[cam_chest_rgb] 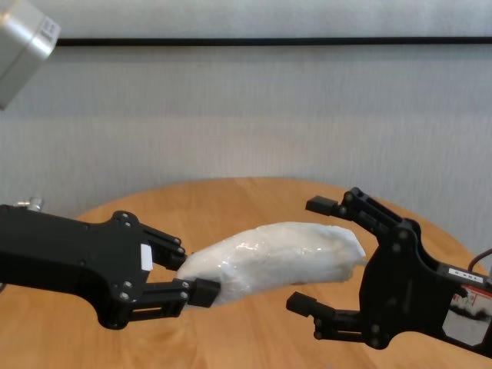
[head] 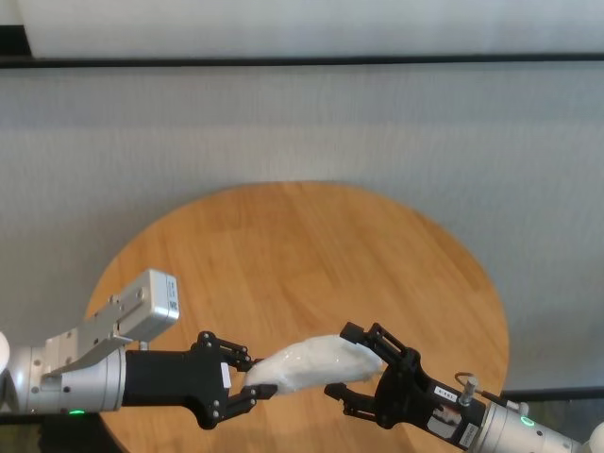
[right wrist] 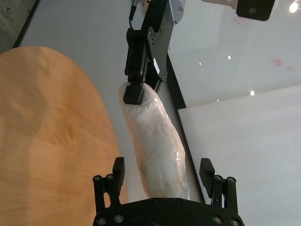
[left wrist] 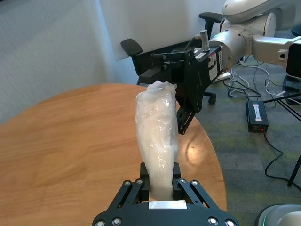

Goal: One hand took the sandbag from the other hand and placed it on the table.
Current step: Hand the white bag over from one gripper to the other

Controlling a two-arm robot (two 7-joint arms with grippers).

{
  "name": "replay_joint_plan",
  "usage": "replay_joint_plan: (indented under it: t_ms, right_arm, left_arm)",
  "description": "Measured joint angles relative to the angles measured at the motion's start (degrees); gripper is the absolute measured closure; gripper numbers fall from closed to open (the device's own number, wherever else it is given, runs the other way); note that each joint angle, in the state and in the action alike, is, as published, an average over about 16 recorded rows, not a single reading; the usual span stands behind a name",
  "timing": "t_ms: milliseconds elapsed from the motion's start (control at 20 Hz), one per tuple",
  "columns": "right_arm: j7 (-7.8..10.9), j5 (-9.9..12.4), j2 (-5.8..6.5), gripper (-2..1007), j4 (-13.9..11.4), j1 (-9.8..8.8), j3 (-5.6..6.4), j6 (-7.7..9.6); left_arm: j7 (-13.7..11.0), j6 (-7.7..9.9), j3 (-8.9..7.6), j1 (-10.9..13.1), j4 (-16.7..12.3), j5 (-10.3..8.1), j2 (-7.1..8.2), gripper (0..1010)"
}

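The white lumpy sandbag [head: 311,363] hangs level in the air above the near part of the round wooden table [head: 302,245]. My left gripper [head: 253,377], with the small white square sticker, is shut on the bag's left end; this grip also shows in the chest view [cam_chest_rgb: 196,277] and in the left wrist view [left wrist: 160,176]. My right gripper [head: 342,360], with the long white label, is open. Its two fingers stand on either side of the bag's right end [cam_chest_rgb: 307,254] and do not press it. In the right wrist view the bag [right wrist: 157,141] lies between its spread fingers [right wrist: 205,169].
Grey carpet shows beside the table. In the left wrist view an office chair [left wrist: 134,49] stands beyond the table, and cables and a black power box [left wrist: 256,115] lie on the floor.
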Motion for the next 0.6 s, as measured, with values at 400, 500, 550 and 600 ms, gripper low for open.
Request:
replay_joint_plan:
  t_ms: [400,500,550,600]
  right_arm:
    - [-0.08,1.22,0.14,5,-0.47,-0.06,-0.26,0.8]
    - [-0.11,1.41,0.13,5,-0.54,-0.09,-0.29,0.9]
    - [-0.11,1.49,0.12,5,-0.57,-0.1,-0.29,0.93]
    - [-0.07,1.57,0.12,5,-0.59,-0.13,-0.29,0.96]
  left_arm:
    - [0.0,0.0,0.0,0.0,0.0,0.0,0.0,732]
    - [0.0,0.0,0.0,0.0,0.0,0.0,0.0,732]
    - [0.0,0.0,0.0,0.0,0.0,0.0,0.0,732]
    - [0.0,0.0,0.0,0.0,0.0,0.0,0.0,732]
